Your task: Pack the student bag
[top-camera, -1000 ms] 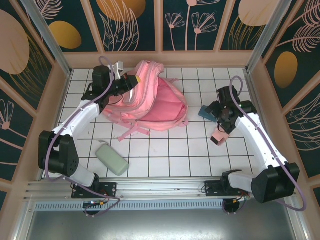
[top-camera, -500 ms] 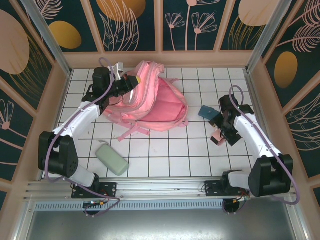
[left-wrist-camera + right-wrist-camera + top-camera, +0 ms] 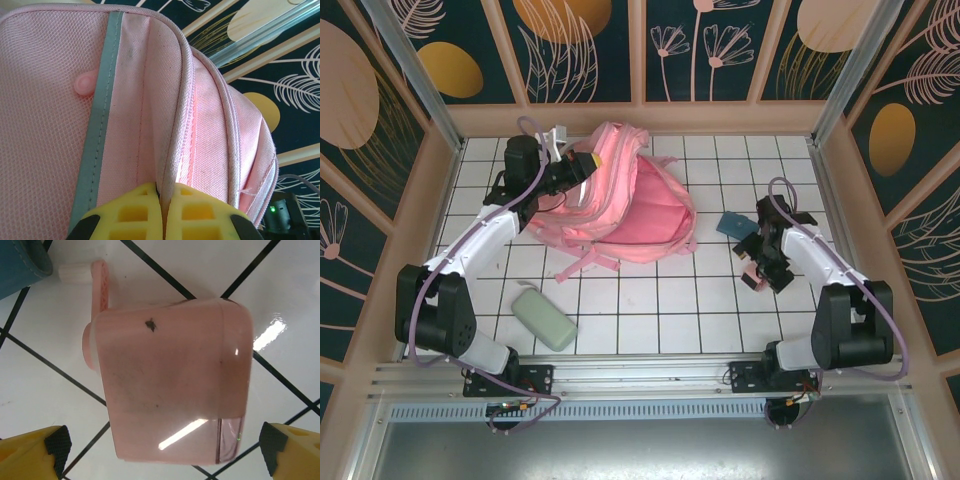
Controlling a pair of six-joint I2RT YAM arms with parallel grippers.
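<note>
Green case (image 3: 544, 318) lies on the table (image 3: 650, 300) nearest the bases, well short of your left pincer (image 3: 162, 217), untouched. Next out, your right pincer (image 3: 162, 455) hangs wide open straight over the pink sharpener (image 3: 170, 380), with one fingertip off each side of it and neither touching. A blue case (image 3: 20, 262) sits just beyond the sharpener's crank end. Farthest out, the left pincer is clamped shut on the student bag (image 3: 140, 100) at its zipper rim, seemingly propping the mouth open; the bag is directly ahead of the fingers. Step in hand, I'd say: picking up the sharpener for loading. Next: drop lower, square the fingers on its flat sides, close, then carry it across to the bag's mouth.
</note>
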